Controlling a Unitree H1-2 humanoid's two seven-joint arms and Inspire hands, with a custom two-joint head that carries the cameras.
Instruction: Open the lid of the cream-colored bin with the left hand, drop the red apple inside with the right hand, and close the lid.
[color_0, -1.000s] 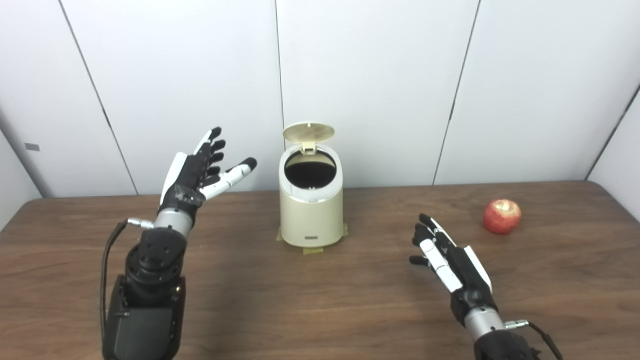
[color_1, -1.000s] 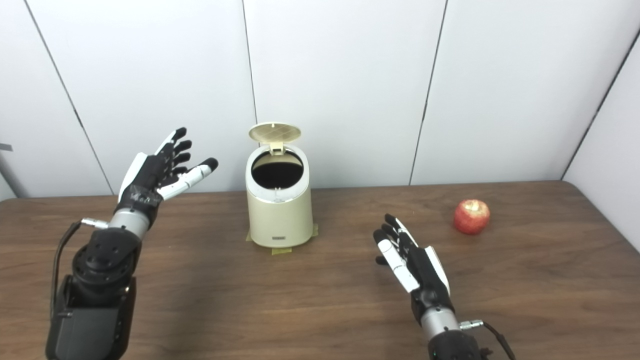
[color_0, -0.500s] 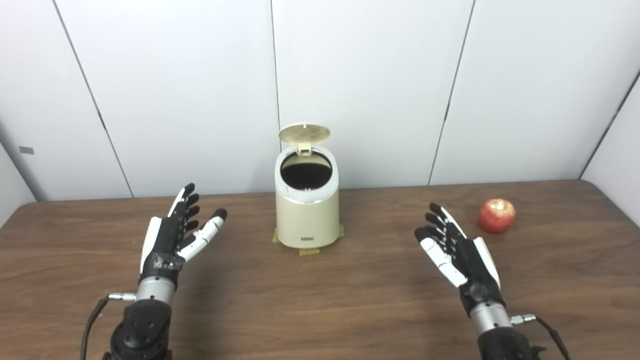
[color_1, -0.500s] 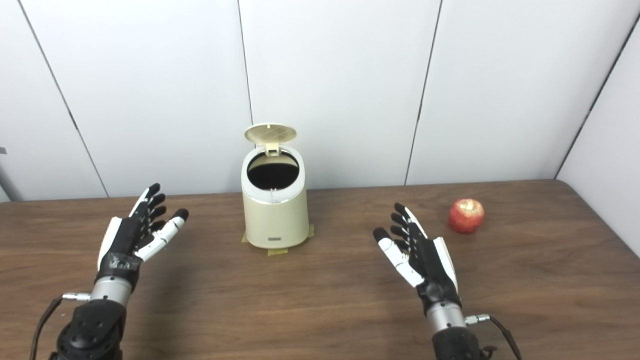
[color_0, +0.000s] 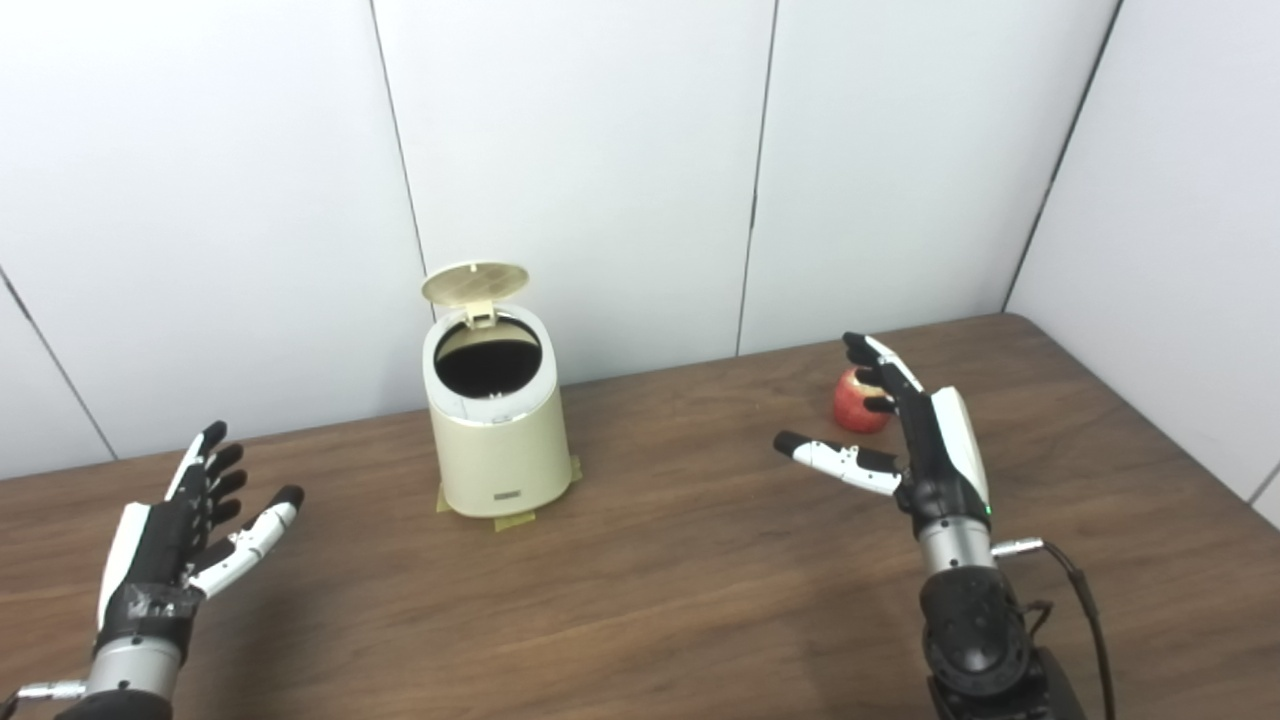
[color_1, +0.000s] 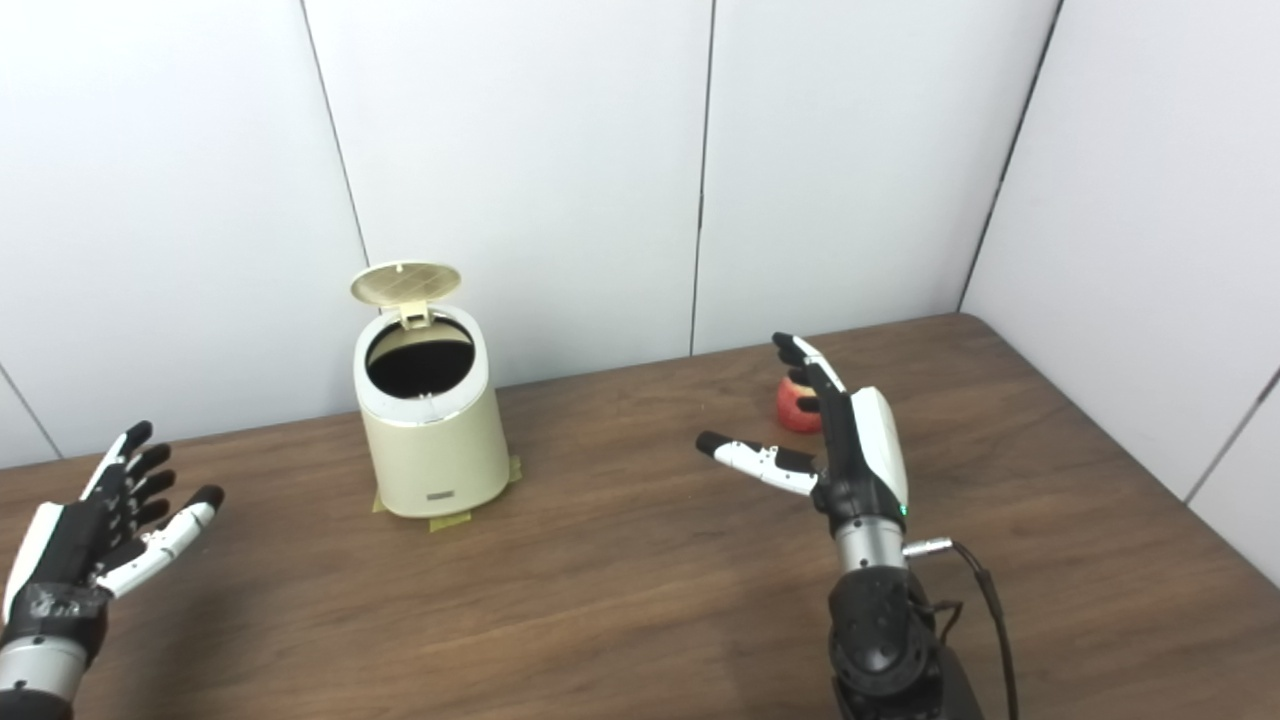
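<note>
Lid (color_0: 474, 283) of the cream-colored bin (color_0: 497, 440) stands open, so it's apple-grabbing time. Right hand (color_0: 905, 425), fingers spread, hovers by the red apple (color_0: 856, 404) right of the bin and needs to close around it. Left hand (color_0: 180, 535) is spread too.

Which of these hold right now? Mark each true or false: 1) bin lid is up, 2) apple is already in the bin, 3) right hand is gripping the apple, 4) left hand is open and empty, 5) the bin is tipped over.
1) The lid of the cream-colored bin stands raised. True.
2) The red apple is inside the bin. False: it sits on the table, to the right of the bin.
3) The right hand grips the apple. False: its fingers are spread apart in front of the apple, closed on nothing.
4) The left hand is open and holds nothing. True.
5) The bin is tipped over. False: it stands upright, its dark opening facing up.
</note>
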